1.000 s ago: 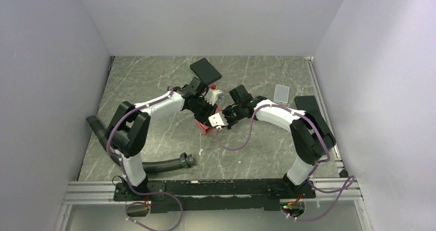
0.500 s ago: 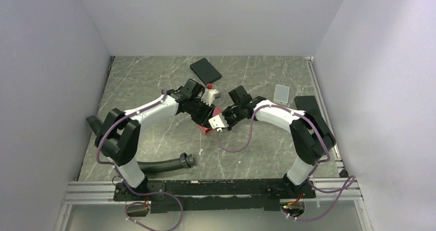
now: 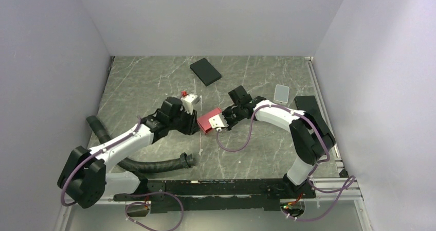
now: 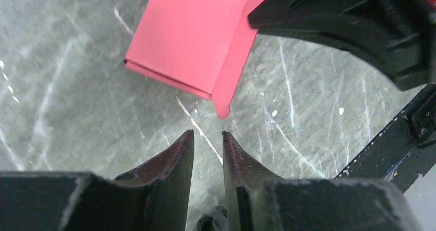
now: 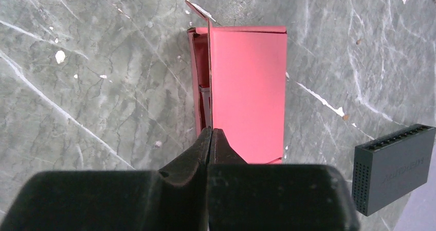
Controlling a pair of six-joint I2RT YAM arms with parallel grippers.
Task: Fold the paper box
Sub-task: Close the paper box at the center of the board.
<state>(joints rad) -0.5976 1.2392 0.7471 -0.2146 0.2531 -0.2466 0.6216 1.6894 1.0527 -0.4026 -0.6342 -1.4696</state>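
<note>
Right gripper [image 5: 211, 130] pinches the paper box [image 5: 248, 92] by a flap, while left gripper [image 4: 207, 134], narrowly parted and empty, sits just beside it.

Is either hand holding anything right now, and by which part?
The right hand pinches the paper box by a thin side flap near its edge. The left hand holds nothing; it is slightly open, short of the box.

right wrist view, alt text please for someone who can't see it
The right hand pinches a thin side flap of the pinkish-red paper box, seen from above over a grey marbled table. A dark vented box sits at the lower right.
</note>
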